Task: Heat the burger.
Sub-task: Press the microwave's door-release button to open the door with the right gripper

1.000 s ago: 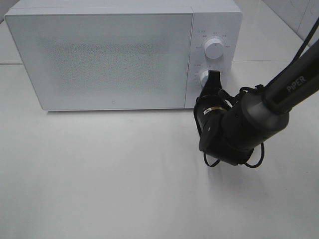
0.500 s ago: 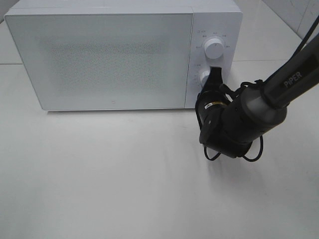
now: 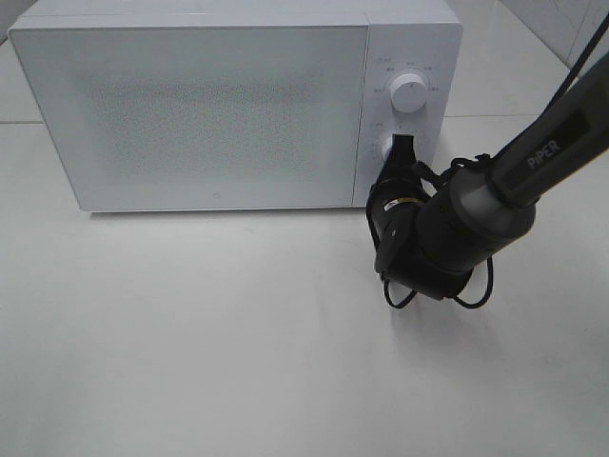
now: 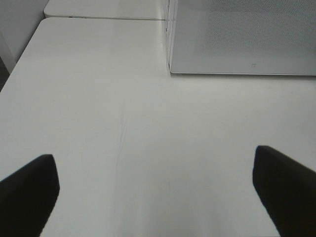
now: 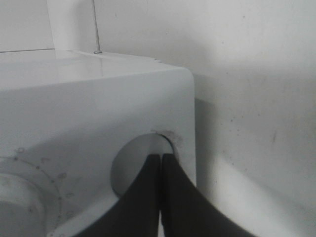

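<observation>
**White microwave closed, right end effector at the lower knob**

Right end effector [image 3: 404, 143]: fingers pressed together, nothing between them. The tips point at the microwave [image 3: 219, 114] control panel. Directly ahead of the tips is the lower knob [image 3: 388, 148]. In the right wrist view the paired fingertips [image 5: 161, 157] overlap the knob's round face [image 5: 136, 165]. I cannot tell whether they actually touch it. The upper knob [image 3: 409, 92] sits just beyond the tips, farther up the panel. The door [image 3: 200, 109] spreads off to the side of this end effector and is closed.

Left end effector [image 4: 153, 163]: fingers spread wide, holding nothing. Bare counter [image 4: 123, 98] lies between and below them. The microwave's front corner [image 4: 172, 64] stands well ahead of the fingers.

Burger: not visible in any view, so I cannot tell where it is.
</observation>
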`<state>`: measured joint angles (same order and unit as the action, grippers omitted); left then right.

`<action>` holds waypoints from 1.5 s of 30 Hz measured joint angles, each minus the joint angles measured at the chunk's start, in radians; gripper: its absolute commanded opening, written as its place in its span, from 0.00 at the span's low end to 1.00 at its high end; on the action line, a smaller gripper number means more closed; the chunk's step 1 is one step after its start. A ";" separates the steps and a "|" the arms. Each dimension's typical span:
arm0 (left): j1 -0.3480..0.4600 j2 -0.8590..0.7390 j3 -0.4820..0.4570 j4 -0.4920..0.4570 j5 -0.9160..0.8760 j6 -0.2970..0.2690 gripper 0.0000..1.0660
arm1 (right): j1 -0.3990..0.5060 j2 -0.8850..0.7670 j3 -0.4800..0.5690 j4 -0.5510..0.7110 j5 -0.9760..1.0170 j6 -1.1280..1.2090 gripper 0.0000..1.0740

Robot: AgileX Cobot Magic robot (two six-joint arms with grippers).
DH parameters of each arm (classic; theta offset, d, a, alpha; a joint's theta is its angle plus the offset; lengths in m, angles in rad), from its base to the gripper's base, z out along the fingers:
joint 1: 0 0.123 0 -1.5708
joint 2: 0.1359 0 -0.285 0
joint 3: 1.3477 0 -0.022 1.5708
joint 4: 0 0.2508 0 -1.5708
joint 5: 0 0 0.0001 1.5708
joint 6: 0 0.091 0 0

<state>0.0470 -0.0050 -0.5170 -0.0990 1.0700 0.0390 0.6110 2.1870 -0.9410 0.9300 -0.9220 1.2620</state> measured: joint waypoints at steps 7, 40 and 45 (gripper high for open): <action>0.000 0.000 0.000 0.000 0.000 0.000 0.94 | 0.003 0.006 -0.009 0.014 -0.019 -0.014 0.00; 0.000 0.000 0.000 0.000 0.000 0.000 0.94 | 0.013 0.035 -0.061 0.088 -0.056 -0.072 0.00; 0.000 0.000 0.000 0.000 0.000 0.000 0.94 | 0.007 0.019 -0.046 0.075 -0.040 -0.085 0.00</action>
<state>0.0470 -0.0050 -0.5170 -0.0990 1.0700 0.0390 0.6180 2.2060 -0.9870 1.0050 -0.9620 1.1770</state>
